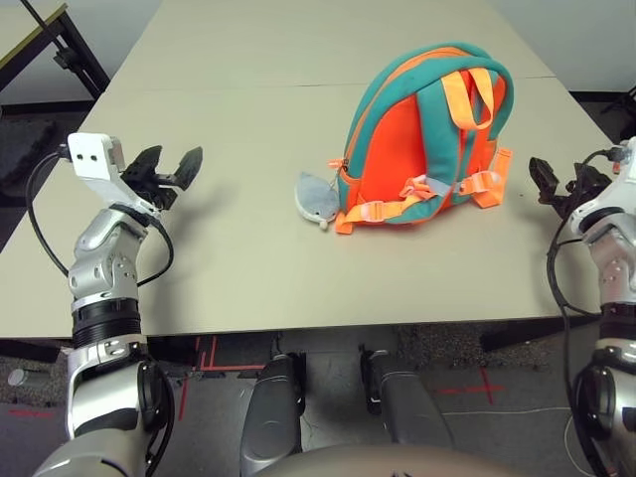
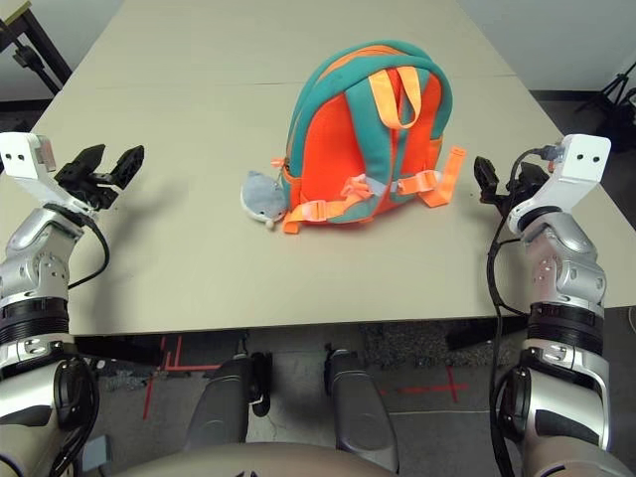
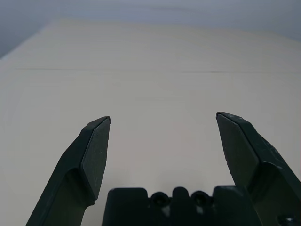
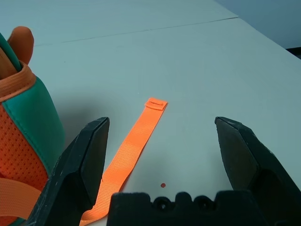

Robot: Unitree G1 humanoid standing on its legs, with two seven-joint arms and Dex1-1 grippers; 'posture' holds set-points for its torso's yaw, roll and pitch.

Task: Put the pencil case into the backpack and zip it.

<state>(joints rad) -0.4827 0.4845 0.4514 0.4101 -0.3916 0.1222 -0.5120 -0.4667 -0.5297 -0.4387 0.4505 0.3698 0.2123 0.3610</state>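
Closest to the camera, the near edge of the beige table (image 1: 248,298) is seen running across the head view, with both silver forearms reaching over it. Right of centre on that table, the backpack (image 1: 417,149) is stood up with its orange back panel and straps turned toward the robot, teal trim wrapped all round it. A grey-white plush charm (image 1: 316,199) is laid flat on the table at about 9 o'clock from the bag, touching its bottom corner. One loose orange strap end (image 4: 141,136) is stretched out on the table at roughly 3 o'clock from the bag.

Further out, the left gripper (image 1: 171,169) is held way over at 9 o'clock, well apart from the bag, fingers spread wide with nothing between them. Same deal for the right gripper (image 2: 487,181) at 3 o'clock: spread wide, nothing gripped, parked near that strap end.
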